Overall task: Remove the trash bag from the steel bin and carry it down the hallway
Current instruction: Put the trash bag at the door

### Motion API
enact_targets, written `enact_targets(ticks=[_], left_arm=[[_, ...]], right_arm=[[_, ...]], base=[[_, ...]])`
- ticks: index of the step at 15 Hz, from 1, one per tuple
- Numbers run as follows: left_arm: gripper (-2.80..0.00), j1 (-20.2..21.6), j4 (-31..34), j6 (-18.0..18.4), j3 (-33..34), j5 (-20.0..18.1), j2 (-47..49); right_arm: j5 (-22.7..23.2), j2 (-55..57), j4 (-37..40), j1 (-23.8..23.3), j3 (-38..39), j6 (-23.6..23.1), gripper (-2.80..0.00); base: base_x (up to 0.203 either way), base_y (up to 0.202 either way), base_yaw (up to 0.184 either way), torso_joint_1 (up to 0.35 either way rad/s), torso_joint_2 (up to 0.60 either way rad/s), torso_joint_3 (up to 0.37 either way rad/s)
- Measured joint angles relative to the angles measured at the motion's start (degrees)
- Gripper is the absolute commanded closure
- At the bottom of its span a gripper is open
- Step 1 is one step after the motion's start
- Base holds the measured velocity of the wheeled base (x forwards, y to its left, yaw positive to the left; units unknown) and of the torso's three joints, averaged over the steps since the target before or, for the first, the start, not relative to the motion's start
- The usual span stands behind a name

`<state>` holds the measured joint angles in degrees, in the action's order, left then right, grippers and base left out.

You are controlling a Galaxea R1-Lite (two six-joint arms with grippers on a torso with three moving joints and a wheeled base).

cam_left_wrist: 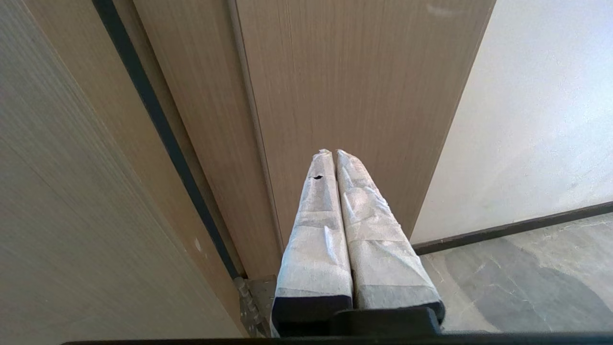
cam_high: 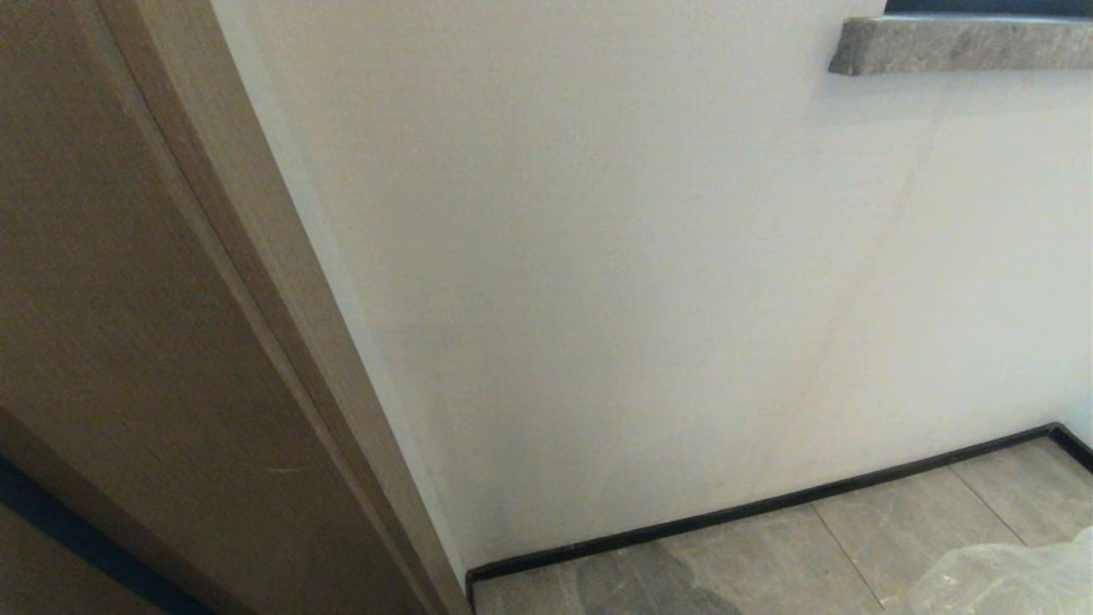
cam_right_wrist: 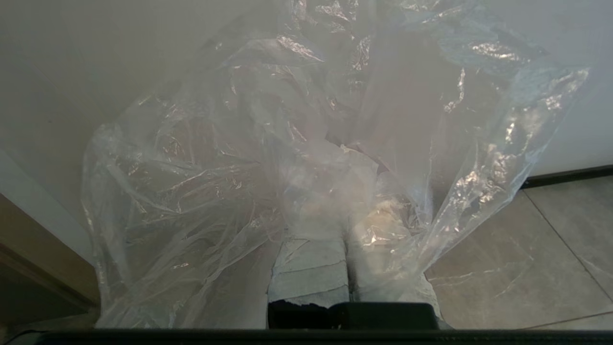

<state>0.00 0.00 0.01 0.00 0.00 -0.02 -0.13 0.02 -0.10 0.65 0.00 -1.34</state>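
Note:
The trash bag (cam_right_wrist: 206,163), clear crinkled plastic with pale and brownish rubbish inside, billows over my right gripper (cam_right_wrist: 346,191), which is shut on it; the plastic hides the fingertips. A corner of the bag (cam_high: 1016,581) also shows low at the right in the head view. My left gripper (cam_left_wrist: 334,154) is shut with nothing in it and points at a wooden door frame (cam_left_wrist: 354,96). Grey marbled floor tiles (cam_high: 768,555) of the hallway lie below. The steel bin is out of view.
A brown wooden door frame (cam_high: 171,342) stands close on the left. A white wall (cam_high: 640,256) with a black baseboard (cam_high: 768,506) is straight ahead, and a stone ledge (cam_high: 965,43) juts out high on the right. Tiled floor runs off to the right.

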Motion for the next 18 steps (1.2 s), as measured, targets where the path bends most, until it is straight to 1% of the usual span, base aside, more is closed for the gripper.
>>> enact_targets(ticks=[9, 14, 18], left_arm=[[0.0, 0.0, 0.0, 0.43, 0.0, 0.0, 0.0], [0.0, 0.0, 0.0, -0.04, 0.0, 0.0, 0.01], [0.0, 0.0, 0.1, -0.22, 0.0, 0.0, 0.0]], right_arm=[[-0.04, 0.0, -0.04, 0.05, 0.0, 0.32, 0.0], [-0.02, 0.0, -0.06, 0.0, 0.0, 0.3, 0.0], [-0.05, 0.0, -0.06, 0.05, 0.0, 0.33, 0.0]], base=[[0.0, 0.0, 0.0, 0.0, 0.0, 0.0], [0.0, 0.0, 0.0, 0.0, 0.0, 0.0], [0.0, 0.0, 0.0, 0.001, 0.0, -0.136]])
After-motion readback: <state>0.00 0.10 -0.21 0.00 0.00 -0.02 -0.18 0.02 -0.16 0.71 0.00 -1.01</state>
